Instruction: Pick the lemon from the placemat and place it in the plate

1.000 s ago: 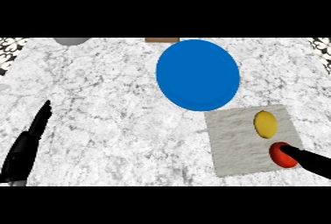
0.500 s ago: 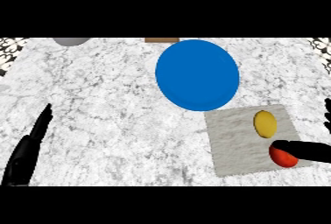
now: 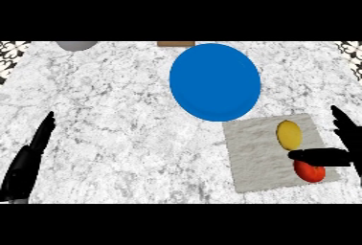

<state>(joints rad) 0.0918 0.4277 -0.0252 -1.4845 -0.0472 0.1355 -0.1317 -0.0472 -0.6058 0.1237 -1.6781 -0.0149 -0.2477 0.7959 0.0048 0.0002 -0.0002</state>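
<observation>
The right hand (image 3: 332,157) had moved farther in from the right edge. Its fingers (image 3: 344,125) were spread open, holding nothing, with the thumb lying across the grey cloth placemat (image 3: 258,153). The oval yellow lemon (image 3: 289,135) lay on that placemat, just far of the thumb, with a round red fruit (image 3: 310,172) near of it. The round blue plate (image 3: 215,81) sat far-left of the mat on the white marble desk (image 3: 120,119). The left hand (image 3: 28,162) rested at the left, fingers straight.

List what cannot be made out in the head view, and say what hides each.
Red fruit: top hidden under the right hand's thumb, head view.
Grey thing: cut off by the top edge, shape unknown.
Brown thing: only a strip shows at the top edge.
Right hand: partly past the right edge.
</observation>
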